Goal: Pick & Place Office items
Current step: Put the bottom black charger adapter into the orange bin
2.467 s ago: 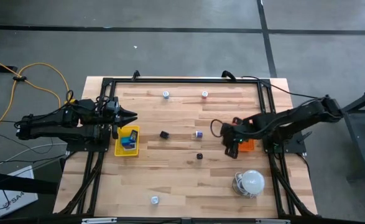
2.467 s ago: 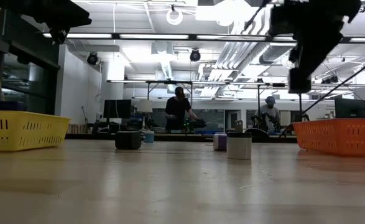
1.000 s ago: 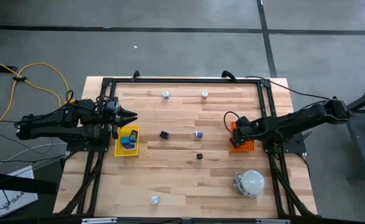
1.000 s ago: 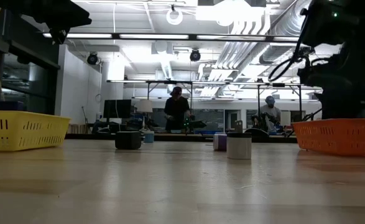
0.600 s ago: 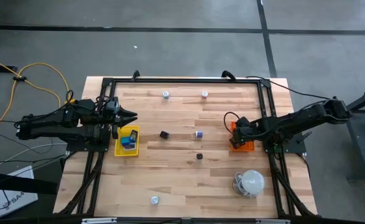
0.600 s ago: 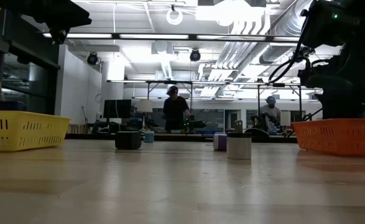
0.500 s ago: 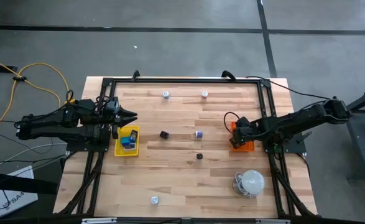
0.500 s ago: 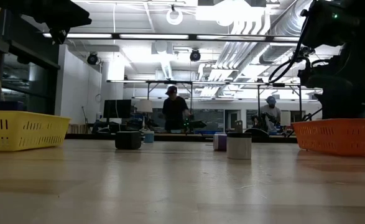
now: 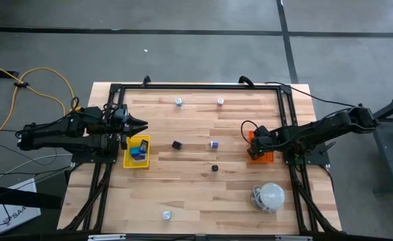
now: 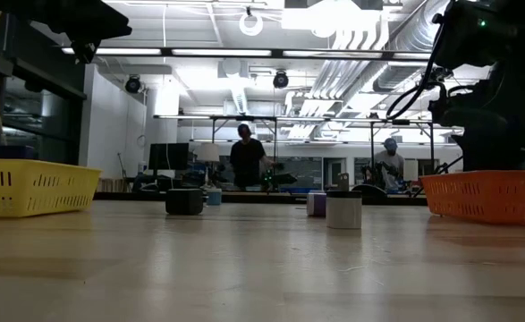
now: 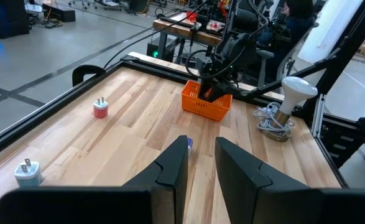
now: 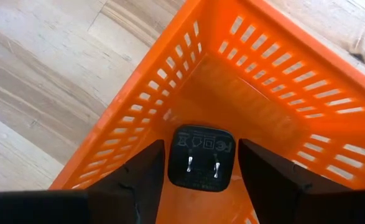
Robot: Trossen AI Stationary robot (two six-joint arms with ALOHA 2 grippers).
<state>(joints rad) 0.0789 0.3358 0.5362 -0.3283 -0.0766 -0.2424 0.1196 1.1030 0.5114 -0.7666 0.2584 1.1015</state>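
My right gripper [image 12: 201, 144] points down into the orange tray [image 9: 263, 152] and is open. A black plug block [image 12: 201, 157] lies flat on the tray's floor, prongs up. It sits between the two fingers, with a thin strip of orange showing on each side. Small office items lie loose on the table: a black block [image 9: 177, 144], a purple piece [image 9: 213, 144], another black bit [image 9: 215, 168] and white plugs [image 9: 179, 102]. My left gripper [image 11: 201, 146] hovers by the yellow tray [image 9: 136, 152], a narrow empty gap between its fingers.
A white bulb with a coiled cable [image 9: 271, 195] stands near the table's right front. A red plug [image 11: 100, 108] and a white plug [image 11: 27, 172] lie near the far edge, and another white piece [image 9: 166, 215] near the front. The yellow tray holds blue pieces. A black frame [image 9: 196, 86] rims the table.
Since the earliest frames my right gripper has moved from beside the orange tray's near corner to over the tray and has sunk into it. Over the last second both arms stay still and nothing on the table has shifted.
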